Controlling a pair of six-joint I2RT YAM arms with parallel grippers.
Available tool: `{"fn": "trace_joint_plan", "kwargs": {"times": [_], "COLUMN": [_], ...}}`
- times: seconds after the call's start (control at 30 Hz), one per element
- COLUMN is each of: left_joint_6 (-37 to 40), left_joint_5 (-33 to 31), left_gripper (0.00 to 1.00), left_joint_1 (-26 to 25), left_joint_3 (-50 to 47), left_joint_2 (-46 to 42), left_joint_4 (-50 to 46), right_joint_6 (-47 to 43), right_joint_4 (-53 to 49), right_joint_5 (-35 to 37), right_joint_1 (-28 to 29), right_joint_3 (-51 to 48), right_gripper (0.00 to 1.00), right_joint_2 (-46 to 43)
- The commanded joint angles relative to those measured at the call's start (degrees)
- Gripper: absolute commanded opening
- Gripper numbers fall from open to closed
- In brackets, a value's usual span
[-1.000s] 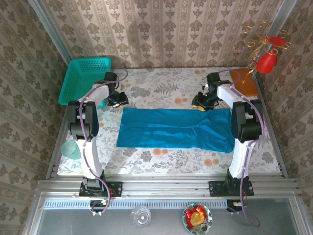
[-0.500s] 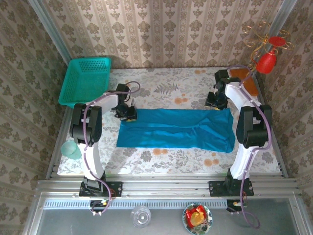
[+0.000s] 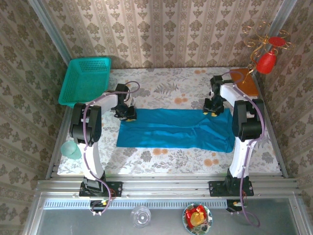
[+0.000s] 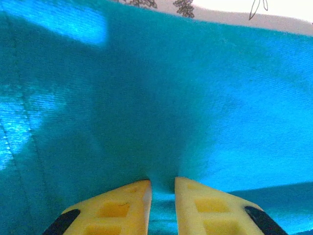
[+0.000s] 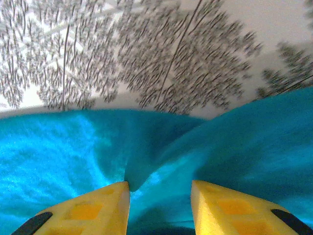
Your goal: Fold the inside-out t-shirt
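The teal-blue t-shirt (image 3: pixel 176 129) lies flat as a long rectangle across the middle of the table. My left gripper (image 3: pixel 128 113) is down on its far left corner. In the left wrist view the yellow fingers (image 4: pixel 128 200) stand a narrow gap apart, with the cloth (image 4: pixel 171 98) lying smooth beneath them. My right gripper (image 3: pixel 213 108) is on the shirt's far edge near the right end. Its fingers (image 5: pixel 98 205) stand wider apart, open, straddling a raised fold of the shirt (image 5: pixel 58 147) at the gripper's tip (image 5: pixel 160 183).
A teal mesh basket (image 3: pixel 85 81) stands at the far left corner, a green cup (image 3: pixel 71 149) at the left edge. An orange mat (image 3: pixel 244 81) and a red ornament (image 3: pixel 267 61) are at the far right. A glass (image 3: pixel 141 216) and a bowl (image 3: pixel 197 218) sit below the rail.
The left gripper has moved right and nearer, from beside the basket onto the shirt's far left corner. The right gripper went out to the right, then came down onto the shirt's far edge.
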Motion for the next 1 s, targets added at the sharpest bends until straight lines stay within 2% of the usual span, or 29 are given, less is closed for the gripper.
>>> {"fn": "trace_joint_plan", "kwargs": {"times": [0.0, 0.1, 0.27, 0.57, 0.87, 0.93, 0.97], "left_joint_6": [1.5, 1.5, 1.6, 1.8, 2.0, 1.9, 1.9], "left_joint_5": [-1.9, -1.9, -2.0, -2.0, -2.1, -1.9, -1.9], "left_gripper": [0.22, 0.22, 0.21, 0.21, 0.21, 0.21, 0.21], "left_joint_1": [0.4, 0.6, 0.8, 1.6, 2.1, 2.2, 2.3], "left_joint_3": [-0.3, -0.4, -0.8, -1.5, -1.8, -1.6, -1.5], "left_joint_2": [1.2, 1.2, 1.0, 0.2, 0.0, 0.0, 0.1], "left_joint_4": [-0.3, -0.3, -0.3, -0.1, -0.1, 0.0, 0.1], "right_joint_6": [-1.4, -1.8, -1.6, -0.1, 8.8, 11.1, 11.8], "right_joint_4": [-3.8, -5.0, -5.9, -7.9, -8.1, -8.4, -8.8], "right_joint_5": [-2.8, -2.1, 0.8, 1.3, 2.0, 0.8, 0.7], "right_joint_1": [1.4, 2.1, 3.0, 5.7, 14.4, 16.6, 17.2], "right_joint_3": [-2.4, -3.1, -4.2, -8.9, -20.0, -21.2, -21.2], "right_gripper": [0.39, 0.37, 0.27, 0.0, 0.01, 0.06, 0.14], "right_joint_2": [-2.9, -3.5, -5.9, -13.4, -22.7, -24.3, -24.9]}}
